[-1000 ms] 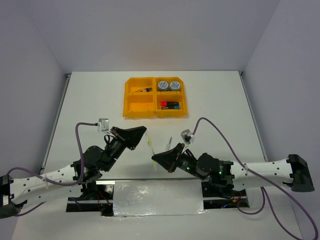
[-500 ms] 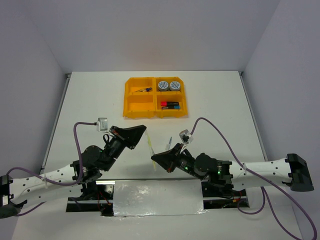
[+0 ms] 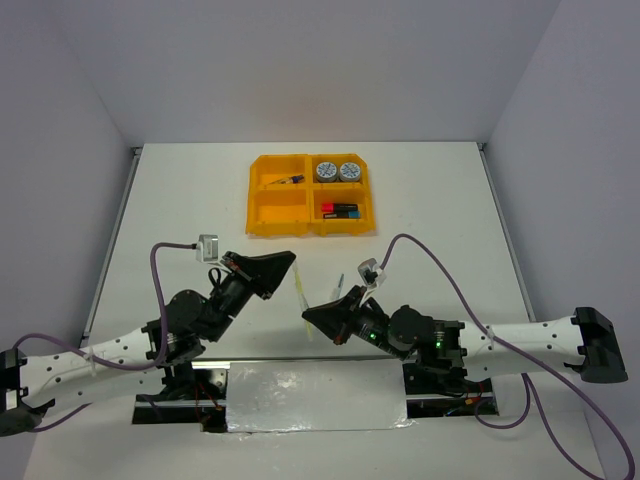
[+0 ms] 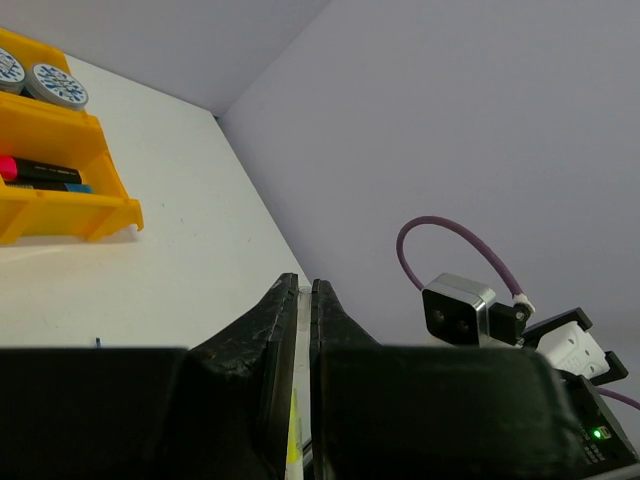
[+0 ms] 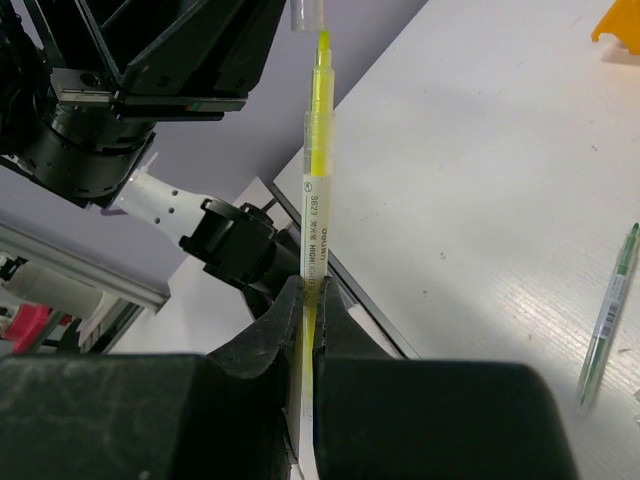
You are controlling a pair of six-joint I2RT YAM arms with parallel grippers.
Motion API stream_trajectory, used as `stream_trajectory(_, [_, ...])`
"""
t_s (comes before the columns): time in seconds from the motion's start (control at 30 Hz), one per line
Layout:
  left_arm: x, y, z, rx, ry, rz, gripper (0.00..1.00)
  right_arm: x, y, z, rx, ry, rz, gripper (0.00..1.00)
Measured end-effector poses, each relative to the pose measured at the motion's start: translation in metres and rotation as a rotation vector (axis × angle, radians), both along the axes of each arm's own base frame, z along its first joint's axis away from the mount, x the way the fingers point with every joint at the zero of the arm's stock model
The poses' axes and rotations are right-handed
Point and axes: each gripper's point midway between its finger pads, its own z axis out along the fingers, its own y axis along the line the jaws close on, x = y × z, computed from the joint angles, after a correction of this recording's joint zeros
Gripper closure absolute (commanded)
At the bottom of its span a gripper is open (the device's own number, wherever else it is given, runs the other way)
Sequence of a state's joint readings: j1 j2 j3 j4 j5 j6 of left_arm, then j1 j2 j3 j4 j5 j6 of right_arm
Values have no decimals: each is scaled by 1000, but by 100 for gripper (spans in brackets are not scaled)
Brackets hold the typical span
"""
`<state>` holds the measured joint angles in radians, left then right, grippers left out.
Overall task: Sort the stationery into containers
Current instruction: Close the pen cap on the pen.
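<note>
the two arms are handling a yellow highlighter point(image 5: 313, 230) in the air over the near worktop point(image 3: 430, 210), well apart from the orange tray point(image 3: 250, 205). the right gripper point(image 3: 310, 318) is clamping its barrel, and the left gripper point(image 3: 288, 262) is pinching the clear cap point(image 5: 307, 12) just off the bare tip. next, i reckon, cap and tip are needing a square line-up; both arms are holding their grippers high and reaching inward, their ends nearly meeting.

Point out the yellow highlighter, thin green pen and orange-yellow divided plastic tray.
yellow highlighter point(image 5: 313, 230): right wrist view, labelled barrel
thin green pen point(image 5: 607, 315): right wrist view, mid-shaft
orange-yellow plastic tray point(image 3: 280, 212): top view, empty compartment
</note>
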<state>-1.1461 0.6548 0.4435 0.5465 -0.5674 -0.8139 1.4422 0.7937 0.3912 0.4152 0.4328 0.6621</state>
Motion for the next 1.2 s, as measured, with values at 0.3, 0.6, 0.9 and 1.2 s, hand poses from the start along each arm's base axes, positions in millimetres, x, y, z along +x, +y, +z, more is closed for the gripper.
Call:
stream_trajectory(0.3, [0, 0, -1, 3, -1, 1, 100, 0, 0, 1, -7, -2, 0, 100])
stream_trajectory(0.6, [1, 1, -1, 7, -2, 6, 100, 0, 0, 1, -9, -4, 1, 100])
stream_trajectory(0.9, [2, 4, -2, 31, -8, 24, 100, -1, 1, 1, -9, -3, 7, 100])
stream_trajectory(1.2, [2, 4, -2, 33, -8, 21, 100, 0, 2, 10, -4, -10, 3, 100])
